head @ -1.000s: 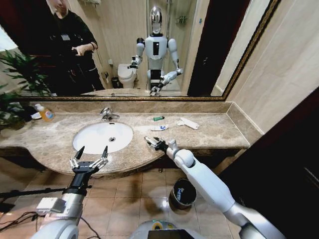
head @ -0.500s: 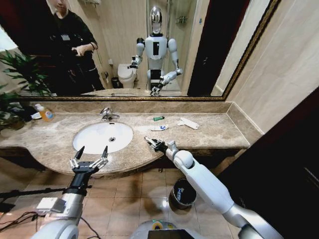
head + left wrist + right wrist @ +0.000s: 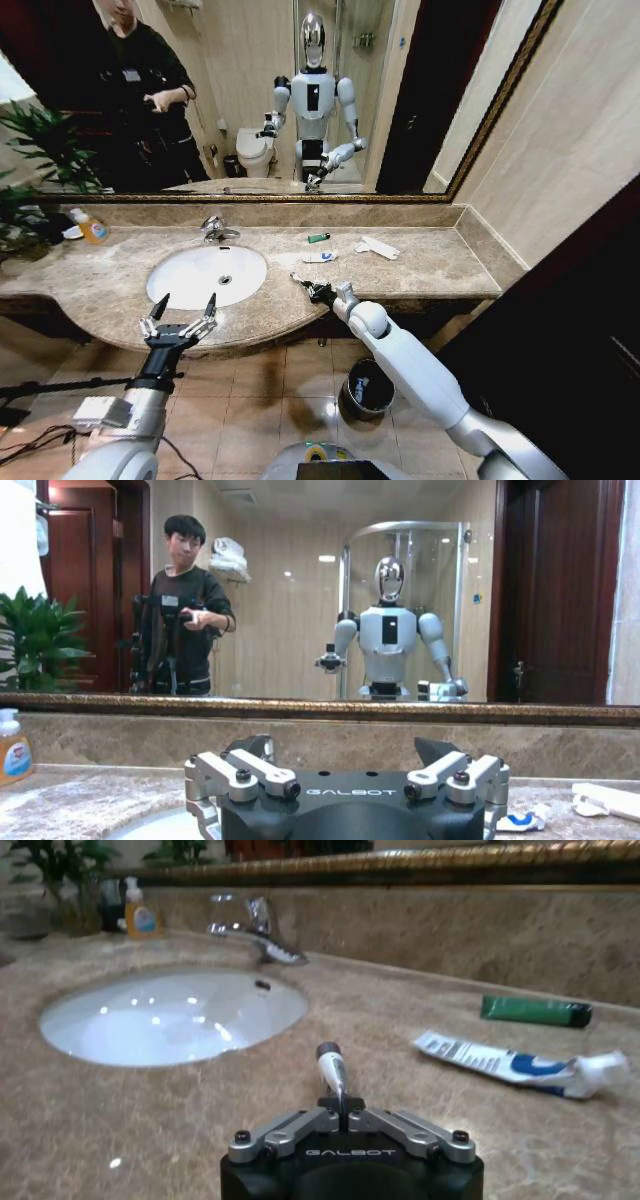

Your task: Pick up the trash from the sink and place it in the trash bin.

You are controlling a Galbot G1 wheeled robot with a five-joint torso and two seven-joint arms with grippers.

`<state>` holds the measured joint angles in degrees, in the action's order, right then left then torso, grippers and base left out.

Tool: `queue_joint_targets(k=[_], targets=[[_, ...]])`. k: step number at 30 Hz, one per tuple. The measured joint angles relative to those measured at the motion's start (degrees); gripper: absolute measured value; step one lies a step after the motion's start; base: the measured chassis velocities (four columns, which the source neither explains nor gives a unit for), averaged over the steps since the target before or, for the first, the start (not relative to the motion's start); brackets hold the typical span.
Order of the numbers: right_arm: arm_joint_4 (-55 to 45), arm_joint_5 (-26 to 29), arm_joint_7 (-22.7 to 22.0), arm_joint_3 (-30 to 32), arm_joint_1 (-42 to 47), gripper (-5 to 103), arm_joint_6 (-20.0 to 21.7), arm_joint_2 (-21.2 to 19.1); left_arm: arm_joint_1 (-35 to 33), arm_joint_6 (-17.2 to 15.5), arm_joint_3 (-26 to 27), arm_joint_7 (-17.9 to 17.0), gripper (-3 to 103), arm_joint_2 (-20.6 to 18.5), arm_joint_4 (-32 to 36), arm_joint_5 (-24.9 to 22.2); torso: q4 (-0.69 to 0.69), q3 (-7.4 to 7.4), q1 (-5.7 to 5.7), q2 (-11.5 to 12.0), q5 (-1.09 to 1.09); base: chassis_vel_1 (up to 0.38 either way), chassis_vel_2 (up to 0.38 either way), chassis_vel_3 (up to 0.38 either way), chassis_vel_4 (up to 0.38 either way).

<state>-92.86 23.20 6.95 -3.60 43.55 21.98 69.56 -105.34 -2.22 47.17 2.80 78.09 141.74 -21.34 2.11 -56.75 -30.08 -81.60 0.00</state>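
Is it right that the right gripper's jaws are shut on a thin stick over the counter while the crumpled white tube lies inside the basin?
Not quite. The right gripper does grip the thin stick over the counter, but the right wrist view shows the crumpled white tube lying on the counter, beside the basin, not inside it.

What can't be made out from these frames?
1. Contents of the trash bin: head view, dark liner, too small.
2. Whether the white stick in the right gripper touches the counter: right wrist view, angle hides it.
3. The white packet: left wrist view, cut by the edge.
4. The sink: left wrist view, mostly behind the left gripper.
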Motion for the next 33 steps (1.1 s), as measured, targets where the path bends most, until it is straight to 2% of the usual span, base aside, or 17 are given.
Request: queue_joint_targets(k=[12, 15, 17, 27, 33], targets=[[-7.5, 1.3, -5.4, 5.7, 6.0, 0, -3.7, -0.9, 0.0, 0.0, 0.0, 0.0, 100, 0.0, 0.0, 0.0, 0.00, 0.00, 0.00, 0.0, 0.00, 0.000, 0.000, 0.000, 0.000], [-10.0, 1.3, -7.7, 8.0, 8.8, 0, -5.8, -1.4, 0.0, 0.0, 0.0, 0.0, 100, 0.0, 0.0, 0.0, 0.00, 0.00, 0.00, 0.0, 0.01, 0.000, 0.000, 0.000, 0.000], [-10.8, 1.3, -7.9, 8.8, 9.5, 0, -6.0, -1.6, 0.0, 0.0, 0.0, 0.0, 100, 0.0, 0.0, 0.0, 0.00, 0.00, 0.00, 0.0, 0.01, 0.000, 0.000, 0.000, 0.000], [-19.7, 1.6, -7.7, 22.2, 22.3, 0, -8.1, -2.9, 0.0, 0.0, 0.0, 0.0, 100, 0.0, 0.0, 0.0, -0.01, 0.01, 0.00, 0.0, 0.01, 0.000, 0.000, 0.000, 0.000], [-21.7, 2.8, -9.6, 25.6, 25.2, 0, -8.3, -3.4, 0.0, 0.0, 0.0, 0.0, 100, 0.0, 0.0, 0.0, 0.00, 0.00, 0.00, 0.0, 0.01, 0.000, 0.000, 0.000, 0.000]])
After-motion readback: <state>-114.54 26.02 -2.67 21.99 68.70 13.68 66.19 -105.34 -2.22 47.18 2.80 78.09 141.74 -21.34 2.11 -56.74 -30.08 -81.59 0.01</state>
